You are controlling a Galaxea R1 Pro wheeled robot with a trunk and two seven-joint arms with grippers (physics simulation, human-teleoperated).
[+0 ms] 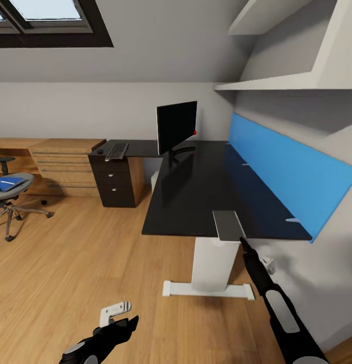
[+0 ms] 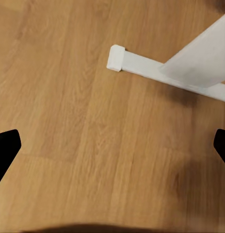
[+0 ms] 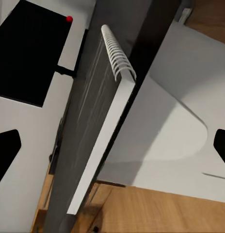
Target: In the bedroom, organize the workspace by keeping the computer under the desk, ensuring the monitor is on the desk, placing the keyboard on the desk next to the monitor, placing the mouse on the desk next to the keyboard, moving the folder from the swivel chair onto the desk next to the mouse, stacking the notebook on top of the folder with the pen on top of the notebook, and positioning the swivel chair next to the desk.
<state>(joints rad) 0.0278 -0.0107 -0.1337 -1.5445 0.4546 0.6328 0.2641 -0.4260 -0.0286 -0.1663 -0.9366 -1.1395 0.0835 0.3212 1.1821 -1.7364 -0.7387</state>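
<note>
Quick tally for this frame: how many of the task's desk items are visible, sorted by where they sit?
On the desk: 4, the monitor, keyboard, mouse, notebook
On the swivel chair: 1, the folder
Total: 5

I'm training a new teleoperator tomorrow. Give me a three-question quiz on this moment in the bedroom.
1. True or false: the folder already lies on the desk.
2. Which is nearest the monitor? A) the swivel chair B) the keyboard C) the notebook
3. Fill in: the notebook sits at the desk's near edge, just ahead of the ____ gripper.

Key:
1. False: the blue folder lies on the swivel chair's seat.
2. B: the keyboard lies on the desk wing over the drawer unit, with the mouse beside it.
3. right
</note>
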